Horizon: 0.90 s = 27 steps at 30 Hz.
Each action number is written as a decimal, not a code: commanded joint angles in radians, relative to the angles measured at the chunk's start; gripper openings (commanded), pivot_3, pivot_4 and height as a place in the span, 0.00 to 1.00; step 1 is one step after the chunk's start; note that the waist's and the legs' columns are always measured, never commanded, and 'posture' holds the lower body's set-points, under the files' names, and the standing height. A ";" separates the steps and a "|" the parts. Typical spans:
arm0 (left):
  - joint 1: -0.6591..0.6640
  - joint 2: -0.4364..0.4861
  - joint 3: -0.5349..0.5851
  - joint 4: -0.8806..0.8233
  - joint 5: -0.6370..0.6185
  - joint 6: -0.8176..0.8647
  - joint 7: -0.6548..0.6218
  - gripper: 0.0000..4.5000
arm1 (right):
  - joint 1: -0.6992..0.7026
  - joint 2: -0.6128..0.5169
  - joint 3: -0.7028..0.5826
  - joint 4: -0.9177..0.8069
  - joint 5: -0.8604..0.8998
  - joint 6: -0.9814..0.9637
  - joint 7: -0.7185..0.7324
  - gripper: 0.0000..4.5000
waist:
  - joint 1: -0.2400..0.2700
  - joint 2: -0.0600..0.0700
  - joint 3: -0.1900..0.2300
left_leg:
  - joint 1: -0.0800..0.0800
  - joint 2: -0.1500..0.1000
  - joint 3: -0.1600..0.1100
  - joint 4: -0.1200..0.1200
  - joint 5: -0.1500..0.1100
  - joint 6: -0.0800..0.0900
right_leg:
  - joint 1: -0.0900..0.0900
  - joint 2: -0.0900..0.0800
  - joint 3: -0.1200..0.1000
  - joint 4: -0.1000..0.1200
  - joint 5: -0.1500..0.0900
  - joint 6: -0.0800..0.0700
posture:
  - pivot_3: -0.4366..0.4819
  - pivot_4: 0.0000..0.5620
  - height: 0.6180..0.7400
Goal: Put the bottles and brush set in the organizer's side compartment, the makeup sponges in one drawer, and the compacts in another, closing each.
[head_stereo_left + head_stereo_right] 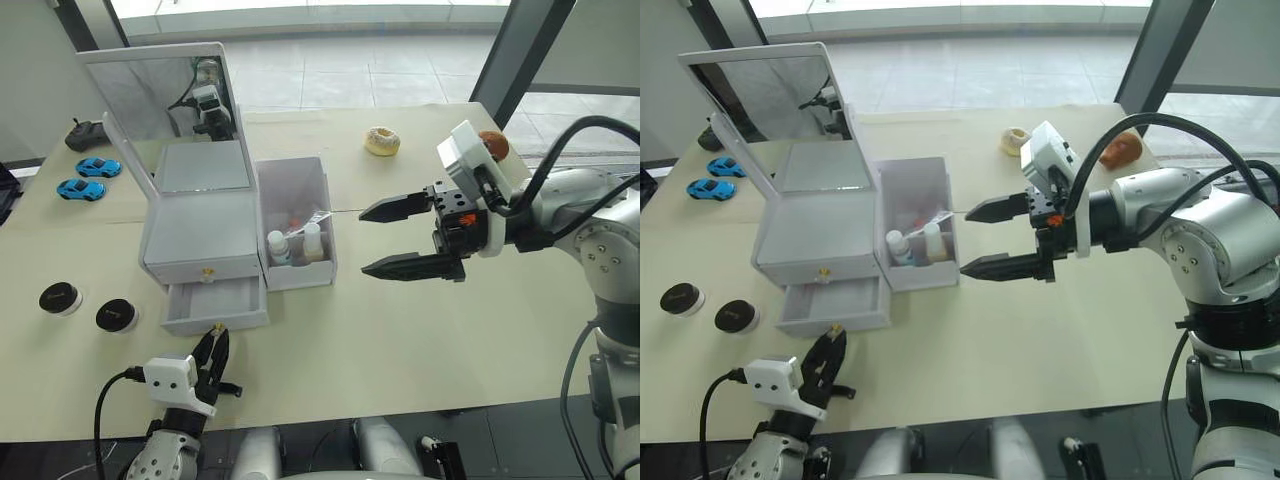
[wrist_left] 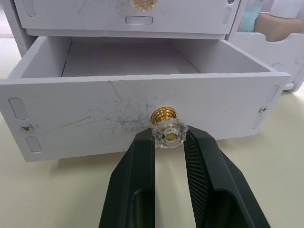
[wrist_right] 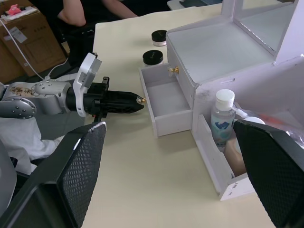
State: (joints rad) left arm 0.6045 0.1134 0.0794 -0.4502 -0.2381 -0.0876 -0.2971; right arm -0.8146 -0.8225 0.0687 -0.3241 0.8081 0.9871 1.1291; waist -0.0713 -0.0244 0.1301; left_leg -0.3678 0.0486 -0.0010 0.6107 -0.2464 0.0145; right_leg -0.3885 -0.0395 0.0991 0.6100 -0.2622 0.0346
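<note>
The white organizer (image 1: 200, 235) stands with its mirror lid up. Its side compartment (image 1: 295, 180) holds two bottles (image 1: 279, 247) and a bagged brush set (image 1: 305, 220). The lower drawer (image 1: 215, 300) is pulled out and empty, and the upper drawer (image 1: 205, 268) is shut. My left gripper (image 2: 168, 138) is shut on the lower drawer's crystal knob (image 2: 168, 131). To the right of the side compartment my right gripper (image 1: 364, 240) hovers open and holds nothing. Two black compacts (image 1: 60, 298) (image 1: 116, 316) lie left of the drawer. A ring-shaped beige sponge (image 1: 381, 141) and a brown sponge (image 1: 493, 145) lie at the far right.
Two blue toy cars (image 1: 90, 178) and a black controller (image 1: 85, 133) sit at the far left of the table. The raised mirror lid (image 1: 160, 110) leans back over the organizer. A seated person (image 3: 85, 14) and a cardboard box (image 3: 21, 33) are beyond the table's left end.
</note>
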 commanded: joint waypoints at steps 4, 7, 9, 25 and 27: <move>-0.002 0.054 0.017 -0.110 -0.058 0.117 -0.002 0.12 | -0.002 0.004 -0.019 -0.022 0.010 -0.002 -0.013 1.00 | 0.001 0.002 0.000 | 0.001 0.000 0.000 0.002 0.000 0.000 | 0.000 0.001 0.001 0.001 -0.002 0.004 | 0.48 0.27 1.00; 0.012 0.086 0.031 -0.148 -0.078 0.181 -0.004 0.12 | 0.003 0.007 -0.021 -0.026 0.010 -0.004 -0.018 1.00 | 0.006 0.001 0.000 | 0.004 0.000 -0.002 0.003 0.000 0.000 | 0.000 0.001 -0.001 0.002 -0.003 0.004 | 0.48 0.27 1.00; 0.043 0.095 0.045 -0.191 -0.098 0.214 0.002 0.12 | 0.008 0.008 -0.024 -0.030 0.009 -0.009 -0.024 1.00 | 0.008 0.001 0.000 | 0.004 0.000 -0.002 0.004 0.000 0.000 | 0.000 0.001 -0.001 0.002 -0.002 0.003 | 0.48 0.27 1.00; 0.166 0.116 0.092 -0.196 -0.213 0.199 -0.130 0.33 | 0.033 0.022 -0.027 -0.042 0.006 -0.016 -0.053 1.00 | 0.026 -0.001 0.001 | 0.004 0.000 -0.002 0.005 0.000 0.000 | 0.000 0.001 -0.001 0.002 -0.005 -0.004 | 0.48 0.27 1.00; 0.202 0.145 0.143 -0.173 -0.351 0.194 -0.261 0.47 | 0.034 0.013 -0.024 -0.033 -0.005 -0.025 -0.042 1.00 | 0.026 -0.001 0.001 | 0.004 0.000 -0.002 0.005 0.000 0.000 | 0.000 0.001 -0.001 0.002 -0.006 -0.004 | 0.48 0.27 1.00</move>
State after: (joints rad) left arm 0.7783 0.2370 0.1769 -0.6238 -0.4958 0.1315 -0.4655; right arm -0.7692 -0.7956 0.0668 -0.3449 0.8064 0.9878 1.0780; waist -0.0451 -0.0257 0.1313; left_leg -0.3642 0.0488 -0.0030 0.6157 -0.2463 0.0143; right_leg -0.3885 -0.0389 0.0977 0.6114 -0.2678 0.0306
